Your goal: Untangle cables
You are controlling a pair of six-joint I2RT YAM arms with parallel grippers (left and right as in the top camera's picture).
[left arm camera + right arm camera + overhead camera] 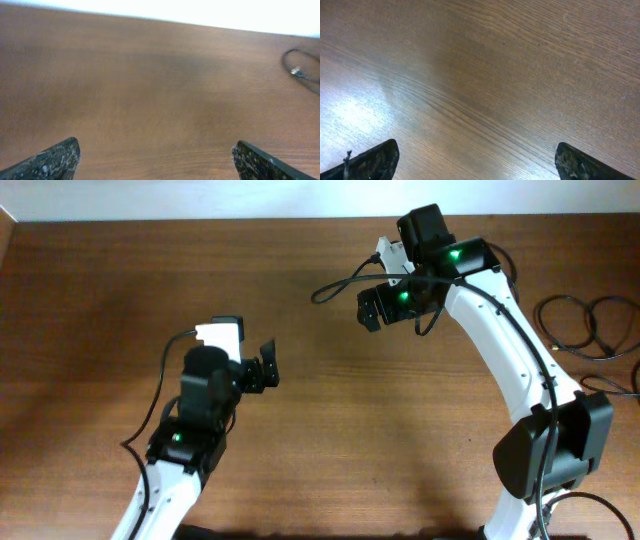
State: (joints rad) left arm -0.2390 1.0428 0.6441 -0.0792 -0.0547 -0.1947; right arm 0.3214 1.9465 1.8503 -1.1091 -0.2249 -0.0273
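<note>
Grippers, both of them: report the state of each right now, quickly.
Left gripper: open, holding nothing.
Right gripper: open, holding nothing.

the cables lie on the desk at its right edge, beyond the right arm. the left hand and right hand are over mid-desk, well apart from them.
</note>
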